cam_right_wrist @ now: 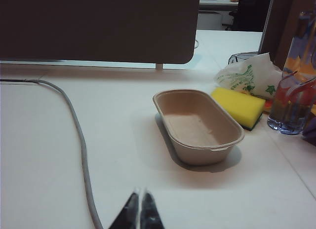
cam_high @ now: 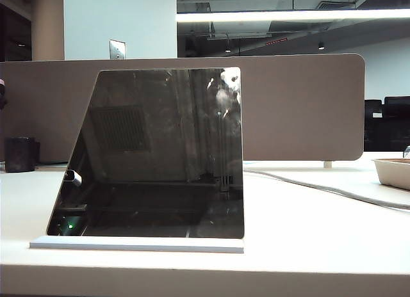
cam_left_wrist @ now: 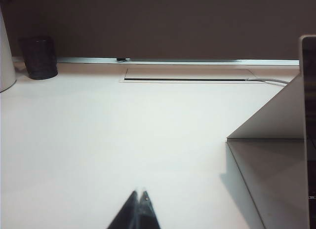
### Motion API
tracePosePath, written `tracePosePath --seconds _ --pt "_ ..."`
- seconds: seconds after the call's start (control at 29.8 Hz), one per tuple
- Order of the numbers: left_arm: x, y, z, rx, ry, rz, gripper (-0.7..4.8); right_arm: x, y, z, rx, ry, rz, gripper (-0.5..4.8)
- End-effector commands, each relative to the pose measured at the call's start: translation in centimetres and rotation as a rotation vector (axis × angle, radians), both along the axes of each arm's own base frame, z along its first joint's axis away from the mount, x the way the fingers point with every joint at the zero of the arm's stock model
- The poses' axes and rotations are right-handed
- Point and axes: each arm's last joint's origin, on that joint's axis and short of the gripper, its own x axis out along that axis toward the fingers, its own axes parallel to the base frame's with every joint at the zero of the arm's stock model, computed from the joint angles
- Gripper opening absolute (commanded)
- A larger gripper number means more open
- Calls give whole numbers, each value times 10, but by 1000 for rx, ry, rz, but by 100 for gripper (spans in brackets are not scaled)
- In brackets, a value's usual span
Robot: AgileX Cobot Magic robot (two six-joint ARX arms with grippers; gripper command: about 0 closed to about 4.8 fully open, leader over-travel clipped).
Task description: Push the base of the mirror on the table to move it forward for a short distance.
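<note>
The mirror (cam_high: pixel 160 150) is a dark trapezoid panel leaning back on the white table (cam_high: pixel 307 233) near its front edge. Its thin white base (cam_high: pixel 138 245) lies flat under it. In the left wrist view I see the mirror from the side, with its white back support (cam_left_wrist: pixel 276 115) and base slab (cam_left_wrist: pixel 271 179). My left gripper (cam_left_wrist: pixel 140 192) is shut and empty, over bare table a short way from the base and not touching it. My right gripper (cam_right_wrist: pixel 139 193) is also shut and empty, over the table beside a grey cable (cam_right_wrist: pixel 74 125). Neither gripper shows in the exterior view.
A beige-brown divider panel (cam_high: pixel 301 105) runs along the back. A paper tray (cam_right_wrist: pixel 197 125), a yellow sponge (cam_right_wrist: pixel 239 106), a plastic bag (cam_right_wrist: pixel 247 76) and a bottle (cam_right_wrist: pixel 294 100) sit beyond the right gripper. A dark cup (cam_left_wrist: pixel 39 57) and a cable hatch (cam_left_wrist: pixel 187 74) lie behind the mirror.
</note>
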Motion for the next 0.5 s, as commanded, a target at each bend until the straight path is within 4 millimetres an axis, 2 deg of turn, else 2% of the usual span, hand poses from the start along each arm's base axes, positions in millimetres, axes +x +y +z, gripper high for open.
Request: tracePosePath --seconds 0.03,0.34,0.5 --pt "0 0 1 -3 -12 -1 -2 0 0 2 0 -18 3 22" --pt "0 0 1 -3 -12 -1 -2 0 2 2 0 -18 20 22" --pt "0 0 1 -3 -12 -1 -2 -2 21 2 1 -18 218 22"
